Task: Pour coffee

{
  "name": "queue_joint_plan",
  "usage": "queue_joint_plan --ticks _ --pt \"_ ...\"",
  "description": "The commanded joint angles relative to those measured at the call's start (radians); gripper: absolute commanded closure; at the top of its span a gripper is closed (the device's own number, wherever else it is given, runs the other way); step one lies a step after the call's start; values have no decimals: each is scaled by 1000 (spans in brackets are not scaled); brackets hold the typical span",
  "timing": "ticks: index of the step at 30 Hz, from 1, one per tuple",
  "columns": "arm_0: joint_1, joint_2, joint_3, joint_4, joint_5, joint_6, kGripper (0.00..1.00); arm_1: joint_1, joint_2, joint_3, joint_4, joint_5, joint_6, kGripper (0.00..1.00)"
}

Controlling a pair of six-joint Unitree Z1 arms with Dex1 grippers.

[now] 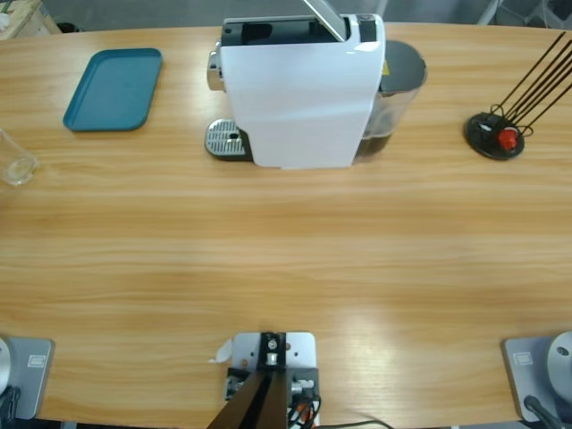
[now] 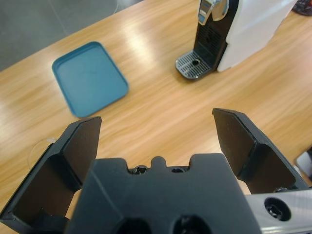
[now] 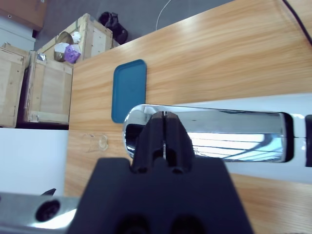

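Clear tumbler [image 1: 16, 161] cut off, coffee unseen

One coffee machine [image 1: 299, 89] stood on the tabletop [image 1: 286, 259], with one drip grate [image 1: 224, 138] at its foot and one chrome lever [image 3: 204, 134] on top. There was one teal tray [image 1: 113, 88], one clear glass [image 1: 13, 161], and one black wire rack [image 1: 496, 134]. Three wooden crates [image 3: 48, 73] stood beyond the table.
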Motion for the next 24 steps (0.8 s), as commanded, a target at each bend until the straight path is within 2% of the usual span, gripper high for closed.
queue_joint_plan --ticks 1,9,15,20,24 --pt "-11 -2 13 13 -5 14 4 96 164 23 2 63 16 1000" --pt "-11 -8 15 15 -3 14 4 97 180 35 -9 66 12 1000" --pt "-11 -9 18 14 1 18 4 69 122 52 14 -7 -48 1000" --pt "-11 15 25 -6 0 23 4 177 44 -47 89 -106 -215 1000" --pt "-11 10 28 -8 0 23 4 260 -10 -192 117 -106 -394 1000"
